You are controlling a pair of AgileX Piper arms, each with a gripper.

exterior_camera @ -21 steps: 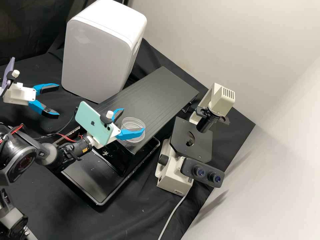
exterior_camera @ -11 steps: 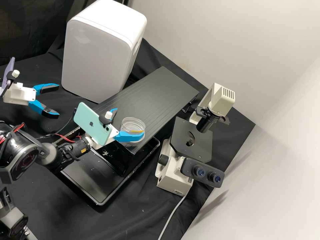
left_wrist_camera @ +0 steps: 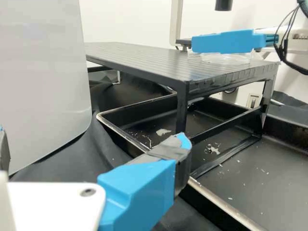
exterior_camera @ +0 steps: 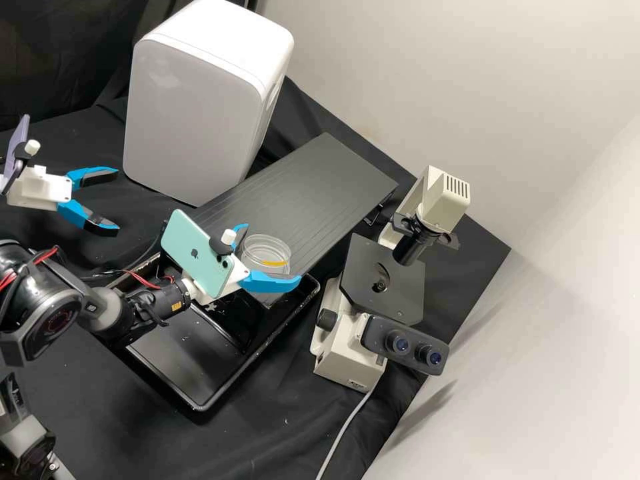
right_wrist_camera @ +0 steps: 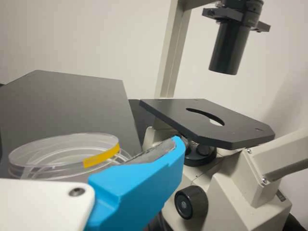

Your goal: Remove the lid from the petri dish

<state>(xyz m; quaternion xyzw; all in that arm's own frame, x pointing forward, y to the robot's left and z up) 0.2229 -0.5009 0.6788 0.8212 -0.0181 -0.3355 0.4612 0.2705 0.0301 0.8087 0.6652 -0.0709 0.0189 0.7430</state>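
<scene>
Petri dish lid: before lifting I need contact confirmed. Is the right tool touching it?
Cannot tell. In the high view the right tool overlaps the lid; the right wrist view shows it close beside the rim, with no plain gap or contact.

Black-clothed bench (exterior_camera: pixel 267 427), white box (exterior_camera: pixel 200 93) at back, black tray (exterior_camera: pixel 180 360), microscope (exterior_camera: pixel 380 313) beside it

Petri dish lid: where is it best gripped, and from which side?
Probably hold the lid by its low upright rim, at two opposite points, coming in level from the near edge of the black shelf. Its flat round top offers no hold.
</scene>
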